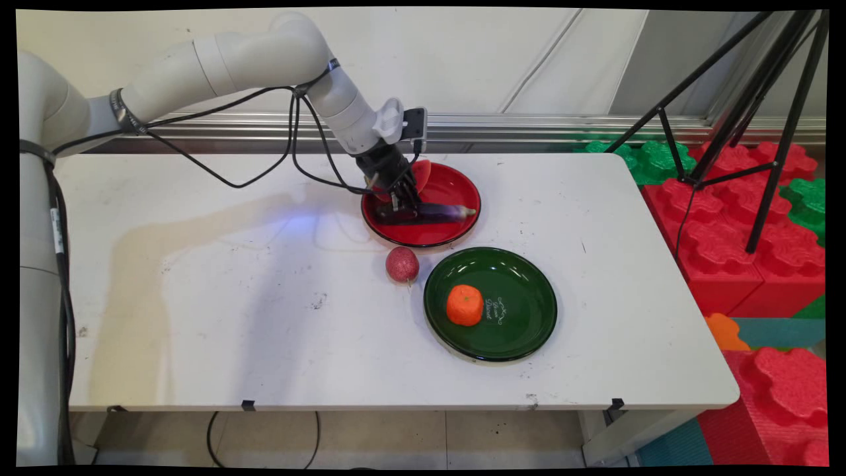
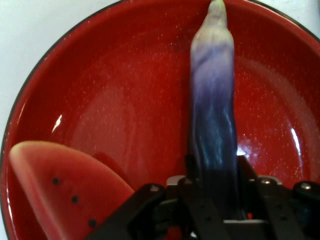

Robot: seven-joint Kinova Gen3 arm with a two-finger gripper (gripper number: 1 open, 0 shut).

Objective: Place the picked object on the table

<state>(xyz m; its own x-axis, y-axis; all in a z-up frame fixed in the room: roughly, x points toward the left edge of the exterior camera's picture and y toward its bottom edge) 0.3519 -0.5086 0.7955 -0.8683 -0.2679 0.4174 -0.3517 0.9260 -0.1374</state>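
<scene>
A purple eggplant point(image 1: 441, 212) point(image 2: 212, 100) lies across a red plate point(image 1: 457, 182) point(image 2: 125, 100) at the back middle of the table. My gripper point(image 1: 404, 207) point(image 2: 216, 172) is down in the plate at the eggplant's dark left end. Its two fingers press against both sides of that end, so it is shut on the eggplant. A red watermelon slice point(image 1: 423, 172) point(image 2: 60, 185) rests at the plate's far rim, just behind the gripper. The eggplant's pale tip points right, away from the hand.
In front of the red plate stands a green plate point(image 1: 525, 334) holding an orange fruit point(image 1: 464, 305). A dark red round fruit point(image 1: 402, 264) lies on the table between the two plates. A black tripod point(image 1: 753, 119) and red and green foam blocks point(image 1: 727, 238) stand beyond the table's right edge.
</scene>
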